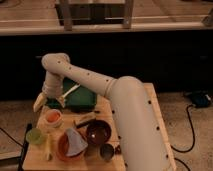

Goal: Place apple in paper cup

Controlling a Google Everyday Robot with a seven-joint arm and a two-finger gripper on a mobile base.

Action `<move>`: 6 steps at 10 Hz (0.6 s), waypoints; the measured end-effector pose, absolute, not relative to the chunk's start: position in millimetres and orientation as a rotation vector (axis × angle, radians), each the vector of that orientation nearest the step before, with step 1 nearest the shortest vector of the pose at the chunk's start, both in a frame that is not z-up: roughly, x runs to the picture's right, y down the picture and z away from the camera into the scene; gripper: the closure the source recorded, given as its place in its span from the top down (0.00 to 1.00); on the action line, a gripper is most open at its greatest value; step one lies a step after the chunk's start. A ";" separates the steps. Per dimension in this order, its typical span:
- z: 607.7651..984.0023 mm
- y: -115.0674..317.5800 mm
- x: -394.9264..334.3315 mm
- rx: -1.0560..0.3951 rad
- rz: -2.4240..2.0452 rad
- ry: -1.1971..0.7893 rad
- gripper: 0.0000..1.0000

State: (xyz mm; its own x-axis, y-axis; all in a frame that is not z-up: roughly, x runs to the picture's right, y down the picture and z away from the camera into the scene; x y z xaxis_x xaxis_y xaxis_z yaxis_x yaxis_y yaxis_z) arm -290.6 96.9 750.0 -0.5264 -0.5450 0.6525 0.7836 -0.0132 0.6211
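Note:
The apple [52, 116] is a small orange-red fruit and sits in the mouth of the short white paper cup [53, 123], at the left of the wooden table. My gripper [49, 103] hangs just above and slightly behind the cup. It is open and empty, with one pale finger [38, 104] to the left and the other to the right. It touches neither the apple nor the cup. The big white arm curves in from the lower right.
A yellow-green cup [34, 135] stands left of the paper cup. An orange bowl with grey-blue cloth [70, 145], a dark brown bowl [98, 132] and a small grey metal cup [106, 151] stand in front. A green object [81, 98] lies behind. The wooden table [152, 107] ends at the right.

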 end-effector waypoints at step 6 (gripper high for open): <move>749.4 97.6 -292.1 -0.281 -1.721 -1.273 0.80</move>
State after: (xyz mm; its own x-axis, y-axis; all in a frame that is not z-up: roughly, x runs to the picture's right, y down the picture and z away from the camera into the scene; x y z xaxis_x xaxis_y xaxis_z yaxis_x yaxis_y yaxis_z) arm -292.1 97.6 749.4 -0.5287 -0.5439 0.6516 0.7825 -0.0148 0.6225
